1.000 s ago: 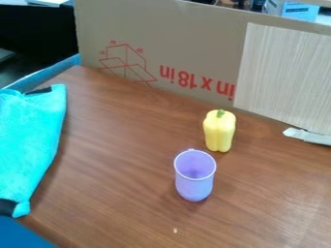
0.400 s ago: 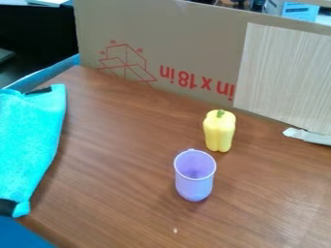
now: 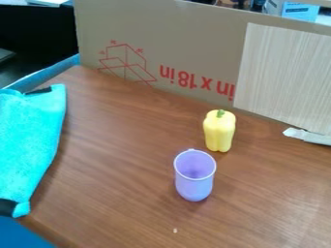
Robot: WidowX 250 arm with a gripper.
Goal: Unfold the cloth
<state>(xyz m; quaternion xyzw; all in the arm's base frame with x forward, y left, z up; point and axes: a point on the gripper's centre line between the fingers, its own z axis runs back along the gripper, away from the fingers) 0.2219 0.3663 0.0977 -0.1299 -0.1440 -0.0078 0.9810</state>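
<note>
Because the bright turquoise, fuzzy cloth [image 3: 26, 140] lies at the left side of the brown wood-grain table [image 3: 116, 169], close to its edge, a pull toward that side could drag it off instead of opening it. The cloth looks like a long, thick strip, and a black patch [image 3: 40, 90] shows at its upper end; how its layers lie is hard to judge. A grasp that pinches every layer together would probably shift the whole bundle and undo nothing, while a grasp on too little of the plush could slip. Opening it rightward, if swept too wide or too low, might catch the purple plastic cup [image 3: 194, 186], which stands upright and looks light enough to tip. Just behind the cup is a yellow toy pepper [image 3: 219, 131], likely to be knocked as well. As for the gripper, I cannot tell how far open it is, or whether it holds or touches anything; nor can I tell on which side of it the cloth, the cup and the pepper lie, or how near.
</note>
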